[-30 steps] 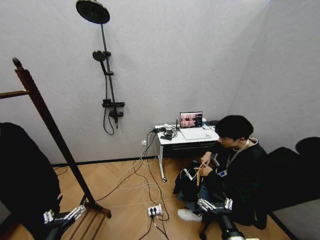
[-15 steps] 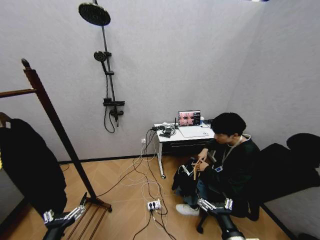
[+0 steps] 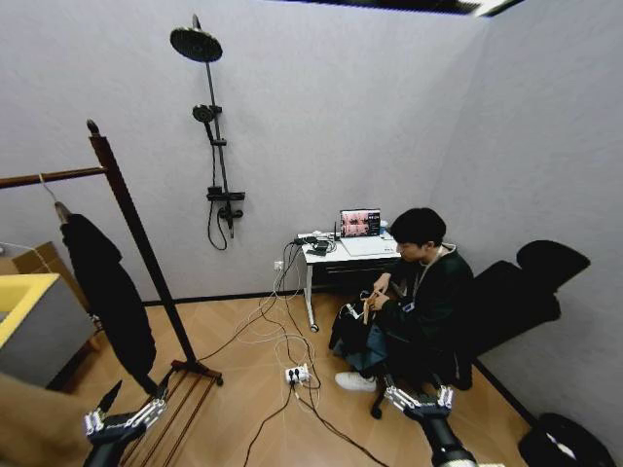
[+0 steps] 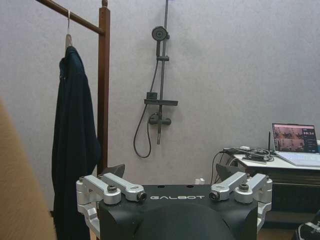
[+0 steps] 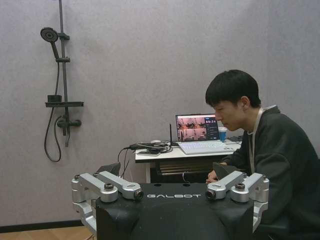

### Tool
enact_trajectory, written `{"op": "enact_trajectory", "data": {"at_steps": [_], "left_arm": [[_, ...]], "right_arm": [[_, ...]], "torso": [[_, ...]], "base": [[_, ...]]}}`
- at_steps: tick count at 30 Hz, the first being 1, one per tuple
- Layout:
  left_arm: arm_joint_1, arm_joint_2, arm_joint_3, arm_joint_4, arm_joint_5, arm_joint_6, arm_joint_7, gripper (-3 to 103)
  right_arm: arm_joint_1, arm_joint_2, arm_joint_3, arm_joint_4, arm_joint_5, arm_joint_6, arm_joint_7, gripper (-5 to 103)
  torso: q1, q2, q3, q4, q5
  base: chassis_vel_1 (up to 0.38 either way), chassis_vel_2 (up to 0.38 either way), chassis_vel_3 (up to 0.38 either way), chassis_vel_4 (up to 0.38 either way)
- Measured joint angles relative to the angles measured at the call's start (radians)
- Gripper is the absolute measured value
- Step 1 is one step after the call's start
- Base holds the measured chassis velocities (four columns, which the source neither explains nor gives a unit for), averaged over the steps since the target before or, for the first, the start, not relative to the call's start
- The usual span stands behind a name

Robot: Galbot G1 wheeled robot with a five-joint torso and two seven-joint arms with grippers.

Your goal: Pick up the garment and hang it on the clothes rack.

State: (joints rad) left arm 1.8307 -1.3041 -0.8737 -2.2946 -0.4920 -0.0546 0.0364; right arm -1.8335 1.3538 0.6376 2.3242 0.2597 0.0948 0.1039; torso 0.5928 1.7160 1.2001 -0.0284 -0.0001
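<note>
Garment (image 3: 109,292): we are seeing it hanging long and straight down from the clothes rack (image 3: 131,229) bar.
Left gripper (image 3: 125,411): sitting low near the rack's foot, fingers spread, holding nothing.
Right gripper (image 3: 419,397): the same, well apart from the rack.

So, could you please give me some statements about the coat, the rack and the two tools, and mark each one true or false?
1. The black coat hangs from the top bar of the wooden rack. True.
2. The left tool is shut on the coat. False: it is open, low in the head view, and holds nothing.
3. The right tool is open and holds nothing. True.
4. The coat lies on the floor. False: it hangs on a hanger, above the floor.
5. The shower is fixed on the wall beside the rack. True.
</note>
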Motion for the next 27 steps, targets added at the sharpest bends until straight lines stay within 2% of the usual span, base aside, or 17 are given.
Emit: {"op": "enact_trajectory", "data": {"at_steps": [1,2,6,8,11,14,17,18,22,25,27], "left_arm": [[0.0,0.0,0.0,0.0,0.0,0.0,0.0,100],[0.0,0.0,0.0,0.0,0.0,0.0,0.0,100],[0.0,0.0,0.0,0.0,0.0,0.0,0.0,100],[0.0,0.0,0.0,0.0,0.0,0.0,0.0,100],[0.0,0.0,0.0,0.0,0.0,0.0,0.0,100],[0.0,0.0,0.0,0.0,0.0,0.0,0.0,100],[0.0,0.0,0.0,0.0,0.0,0.0,0.0,100],[0.0,0.0,0.0,0.0,0.0,0.0,0.0,100],[0.0,0.0,0.0,0.0,0.0,0.0,0.0,100],[0.0,0.0,0.0,0.0,0.0,0.0,0.0,100],[0.0,0.0,0.0,0.0,0.0,0.0,0.0,100]], "right_arm": [[0.0,0.0,0.0,0.0,0.0,0.0,0.0,100],[0.0,0.0,0.0,0.0,0.0,0.0,0.0,100],[0.0,0.0,0.0,0.0,0.0,0.0,0.0,100],[0.0,0.0,0.0,0.0,0.0,0.0,0.0,100],[0.0,0.0,0.0,0.0,0.0,0.0,0.0,100],[0.0,0.0,0.0,0.0,0.0,0.0,0.0,100],[0.0,0.0,0.0,0.0,0.0,0.0,0.0,100],[0.0,0.0,0.0,0.0,0.0,0.0,0.0,100],[0.0,0.0,0.0,0.0,0.0,0.0,0.0,100],[0.0,0.0,0.0,0.0,0.0,0.0,0.0,100],[0.0,0.0,0.0,0.0,0.0,0.0,0.0,100]], "torso": [[0.0,0.0,0.0,0.0001,-0.0005],[0.0,0.0,0.0,0.0002,0.0007],[0.0,0.0,0.0,0.0,-0.0007],[0.0,0.0,0.0,0.0004,0.0008],[0.0,0.0,0.0,0.0,-0.0008],[0.001,0.0,0.0,0.0001,0.0009],[0.001,0.0,0.0,0.0001,-0.0009],[0.001,0.0,0.0,0.0001,0.0004],[0.0,0.0,0.0,0.0002,-0.0008],[0.001,0.0,0.0,0.0003,0.0014],[0.0,0.0,0.0,0.0001,-0.0011]], "base": [[0.358,-0.353,-0.389,0.375],[0.399,-0.354,-0.369,0.345],[0.348,-0.363,-0.368,0.353],[0.371,-0.355,-0.361,0.336],[0.347,-0.348,-0.34,0.347],[0.35,-0.356,-0.36,0.343],[0.349,-0.349,-0.336,0.342],[0.4,-0.339,-0.348,0.346],[0.363,-0.355,-0.35,0.346],[0.371,-0.358,-0.347,0.351],[0.338,-0.342,-0.333,0.374]]}}
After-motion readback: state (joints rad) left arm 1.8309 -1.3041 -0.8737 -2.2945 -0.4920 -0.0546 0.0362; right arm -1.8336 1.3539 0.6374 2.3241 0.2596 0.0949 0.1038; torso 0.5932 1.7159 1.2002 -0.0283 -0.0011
